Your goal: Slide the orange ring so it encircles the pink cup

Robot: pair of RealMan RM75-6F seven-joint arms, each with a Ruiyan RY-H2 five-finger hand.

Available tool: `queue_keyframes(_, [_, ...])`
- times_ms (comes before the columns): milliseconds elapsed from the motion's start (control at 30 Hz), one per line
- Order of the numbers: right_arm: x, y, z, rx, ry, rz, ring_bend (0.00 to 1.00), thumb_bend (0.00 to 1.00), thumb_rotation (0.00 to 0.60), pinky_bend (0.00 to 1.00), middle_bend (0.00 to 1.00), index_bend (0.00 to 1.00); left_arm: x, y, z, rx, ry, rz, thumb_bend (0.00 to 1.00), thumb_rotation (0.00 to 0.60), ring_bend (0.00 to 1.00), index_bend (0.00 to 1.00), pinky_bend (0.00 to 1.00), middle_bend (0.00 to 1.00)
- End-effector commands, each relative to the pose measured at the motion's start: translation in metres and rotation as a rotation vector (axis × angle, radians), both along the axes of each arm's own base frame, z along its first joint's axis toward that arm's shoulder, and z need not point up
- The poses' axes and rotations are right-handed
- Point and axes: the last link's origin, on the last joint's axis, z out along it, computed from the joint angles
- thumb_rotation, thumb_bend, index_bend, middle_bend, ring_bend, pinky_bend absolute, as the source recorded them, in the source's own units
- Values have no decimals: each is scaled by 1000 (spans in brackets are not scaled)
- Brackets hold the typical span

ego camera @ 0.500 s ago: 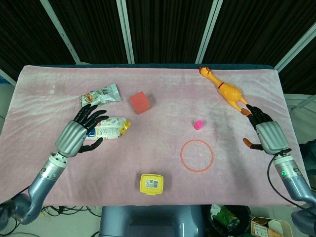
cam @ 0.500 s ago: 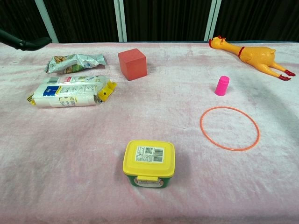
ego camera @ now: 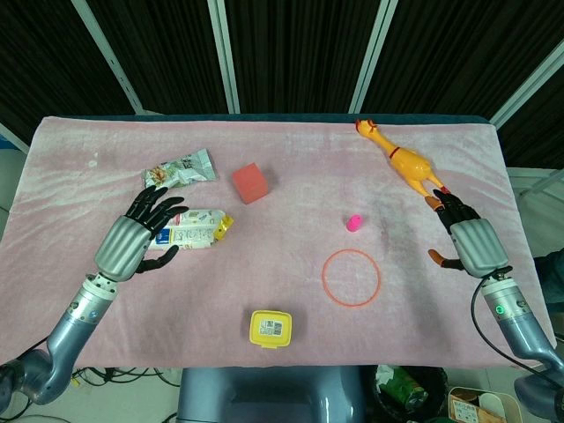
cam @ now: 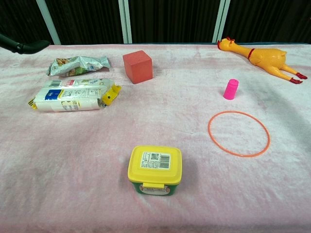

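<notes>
Two robot hands show in our head view, both holding nothing with fingers spread: our left robot hand hovers far to the left of the pink cup, fingertips at the edge of a white snack packet, and our right robot hand hovers well to the right of the cup, its fingertips near the feet of a rubber chicken. We see the cup standing upright on the worktop, which is covered in pink cloth. Just in front of the cup, towards us and close beside it but not touching, the orange ring lies flat on the cloth; the cup stands outside the ring. Left of the cup and a little farther back sits a red cube, and beyond that, farther left, a silver snack bag. Nearer us than the cup and off to its left stands a yellow-lidded container. From our chest view the cup sits just behind the ring, apart from it, and only a dark tip of the left robot hand shows at the far left edge
</notes>
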Motion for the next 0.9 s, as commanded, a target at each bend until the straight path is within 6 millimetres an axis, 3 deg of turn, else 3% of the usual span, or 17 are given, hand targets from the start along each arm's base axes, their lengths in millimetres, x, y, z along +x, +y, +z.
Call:
queue_keyframes(33, [1, 0, 0, -2, -7, -7, 59, 190, 600, 188, 0, 0, -3, 0, 4, 11, 4, 16, 330, 600, 0, 191, 30, 151])
queue_keyframes(333, [6, 6, 5, -7, 1, -9, 59, 191, 600, 188, 0, 0, -8, -7, 16, 57, -15, 39, 329, 600, 0, 193, 30, 155])
queue_keyframes(467, [8, 7, 8, 1, 3, -28, 59, 190, 600, 188, 0, 0, -19, -16, 31, 105, 29, 61, 330, 600, 0, 194, 29, 152])
queue_keyframes(700, [0, 36, 19, 37, 33, -62, 59, 190, 600, 188, 0, 0, -66, -69, 70, 213, 88, 276, 329, 600, 0, 204, 3, 142])
queue_keyframes(900, [-7, 80, 10, 73, -87, -125, 59, 191, 600, 188, 0, 0, -105, -111, 86, 227, 190, 443, 329, 600, 0, 213, 1, 137])
